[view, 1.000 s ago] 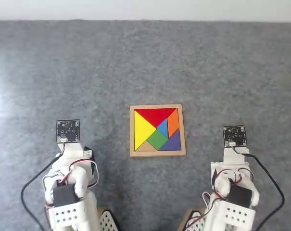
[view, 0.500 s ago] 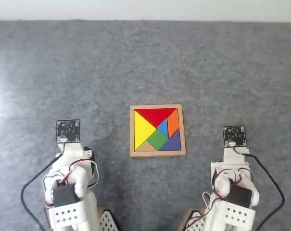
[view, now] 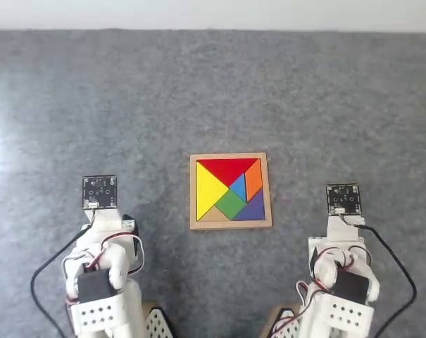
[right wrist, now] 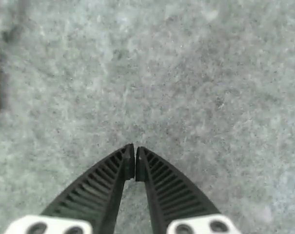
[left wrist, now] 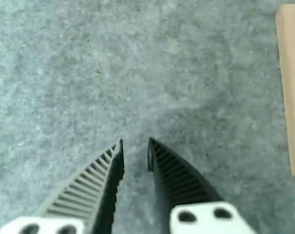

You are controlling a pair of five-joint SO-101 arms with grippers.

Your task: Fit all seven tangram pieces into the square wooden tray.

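Looking near done: tray (view: 230,155) sits mid-worktop (view: 304,91) between the arms, six coloured pieces (view: 227,169) seated flush. Near-left corner slot (view: 207,215) reads tan, bare wood or seventh piece, can't tell. Left hand (left wrist: 135,146) slightly spread, right hand (right wrist: 135,151) pressed together, both empty.

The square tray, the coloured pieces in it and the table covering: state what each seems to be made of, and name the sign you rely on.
Square tray: bare wood, going by its matt, pale tan rim.
Coloured pieces: probably painted wood; flat, even colours hide what lies beneath.
Table covering: grey felt or low carpet, judging by its speckled, fuzzy surface.
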